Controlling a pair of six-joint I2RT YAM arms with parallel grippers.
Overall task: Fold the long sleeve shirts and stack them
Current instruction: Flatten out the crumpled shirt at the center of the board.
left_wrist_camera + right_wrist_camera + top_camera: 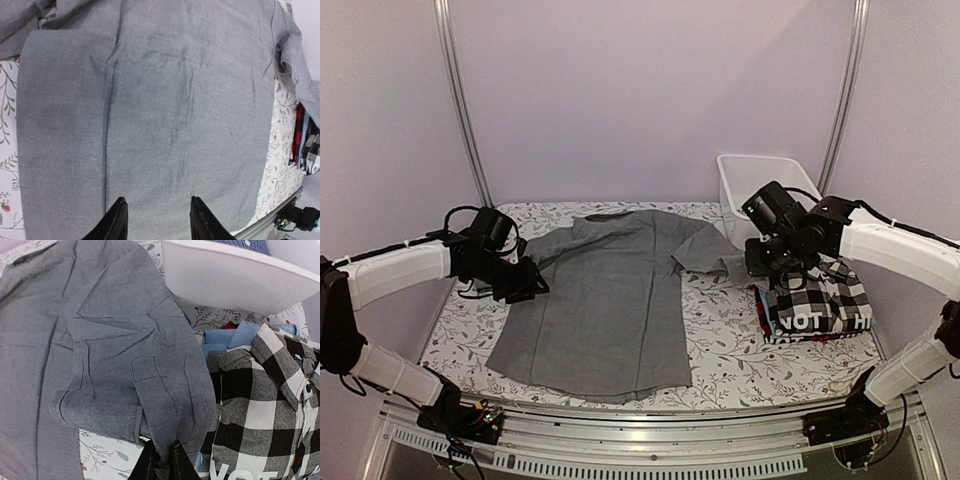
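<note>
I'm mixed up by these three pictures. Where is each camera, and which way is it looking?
Top camera: up high, looking down at the table; left arm and right arm show at the sides.
Left wrist: above the grey shirt, looking across it; the open left gripper shows.
Right wrist: over the sleeve and checked shirt; the right gripper pinches the sleeve.
Both wrist views share the grey shirt.

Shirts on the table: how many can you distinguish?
4: a grey cloth shirt spread at centre; stacked at right, a black-and-white checked shirt on top, a dark lettered shirt and a pale blue shirt beneath. More may be hidden.
</note>
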